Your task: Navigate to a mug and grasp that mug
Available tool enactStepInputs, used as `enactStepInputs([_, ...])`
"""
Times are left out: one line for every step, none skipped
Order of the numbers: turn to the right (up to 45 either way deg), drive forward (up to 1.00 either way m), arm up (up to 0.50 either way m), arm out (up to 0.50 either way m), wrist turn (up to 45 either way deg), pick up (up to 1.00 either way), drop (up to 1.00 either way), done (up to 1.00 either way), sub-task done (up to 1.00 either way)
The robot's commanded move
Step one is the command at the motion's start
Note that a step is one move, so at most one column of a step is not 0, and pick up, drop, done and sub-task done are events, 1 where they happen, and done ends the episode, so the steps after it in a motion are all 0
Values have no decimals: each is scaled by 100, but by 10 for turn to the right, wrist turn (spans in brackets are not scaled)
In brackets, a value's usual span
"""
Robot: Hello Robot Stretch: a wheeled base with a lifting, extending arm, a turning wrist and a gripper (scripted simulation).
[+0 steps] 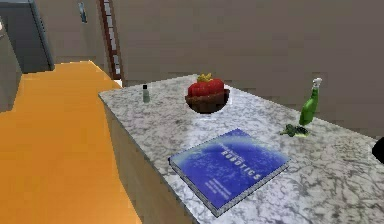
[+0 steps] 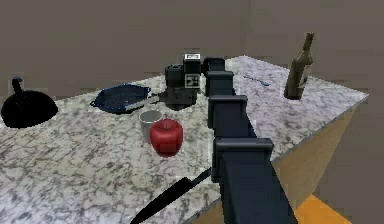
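**Robot reaches across kitchen bench:** On the marbled bench (image 2: 60,160), a dark knife (image 2: 175,198) lies nearest the arm side view's bottom edge, beside the robot's dark arm (image 2: 235,130). Past it stands a red apple (image 2: 166,137), with a small grey mug (image 2: 149,119) just behind it. The jaws hang just beyond the mug. Whether they are apart, together or holding anything cannot be told. Farther out sit a dark pan (image 2: 120,97) and a brown bottle (image 2: 298,68). In the forward view, a blue book (image 1: 228,166) lies before a bowl of red fruit (image 1: 207,95) and a green bottle (image 1: 311,104).
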Motion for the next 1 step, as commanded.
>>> enactStepInputs([0, 0, -16, 0, 0, 0, 0, 0, 0])
